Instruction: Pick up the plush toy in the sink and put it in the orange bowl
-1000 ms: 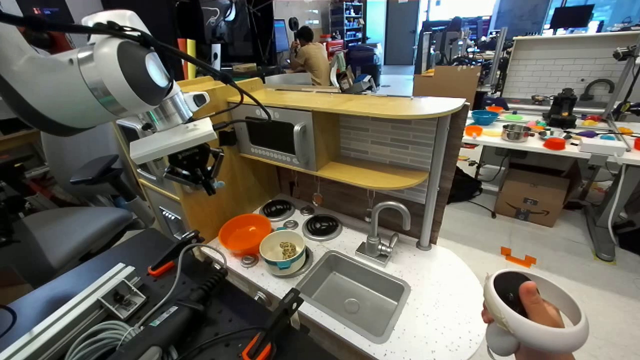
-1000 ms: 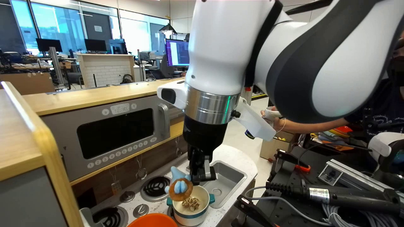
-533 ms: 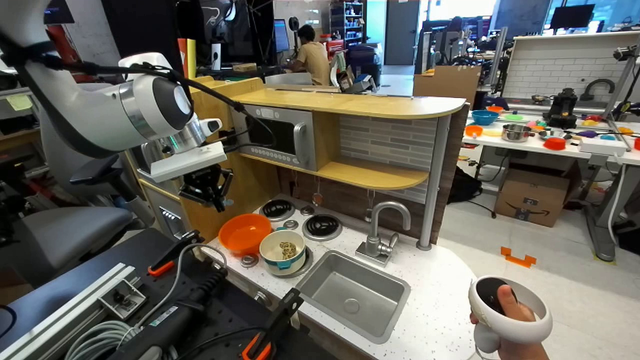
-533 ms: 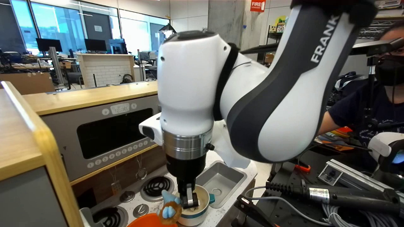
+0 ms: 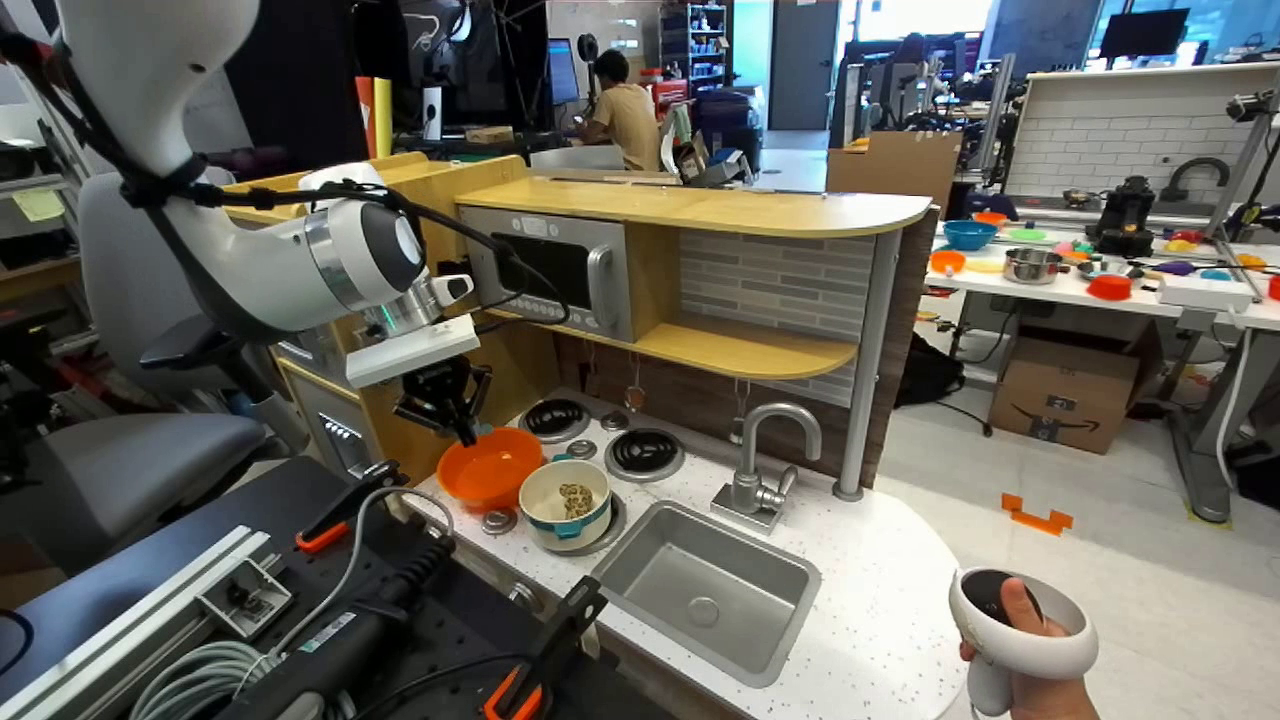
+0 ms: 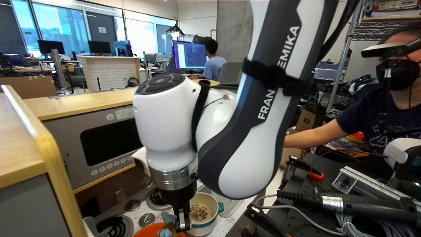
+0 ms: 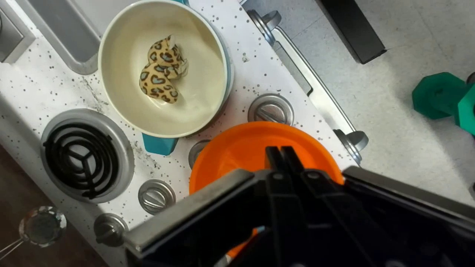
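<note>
"What have you got?"

"My gripper [image 7: 281,150] is nearly closed, fingertips almost meeting, with the blue-and-brown plush toy [image 6: 169,225] in its grasp."

"And under it?"

"The orange bowl [image 7: 230,155]. I can't tell whether the toy touches it."

"Beside that?"

"A two-handled cream-and-teal pot [image 7: 196,100], a leopard-print plush [image 7: 161,72] lying inside."

"Farther out?"

"The silver-grey sink [image 5: 740,610], beyond the pot, and a grey arched faucet [image 5: 748,460] just beside it."

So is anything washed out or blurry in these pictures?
In both exterior views, the windows glare almost white; in the wrist view, the gripper is mostly dark and looks soft up close, while the leopard-print toy in the cream pot looks sharper.
</note>
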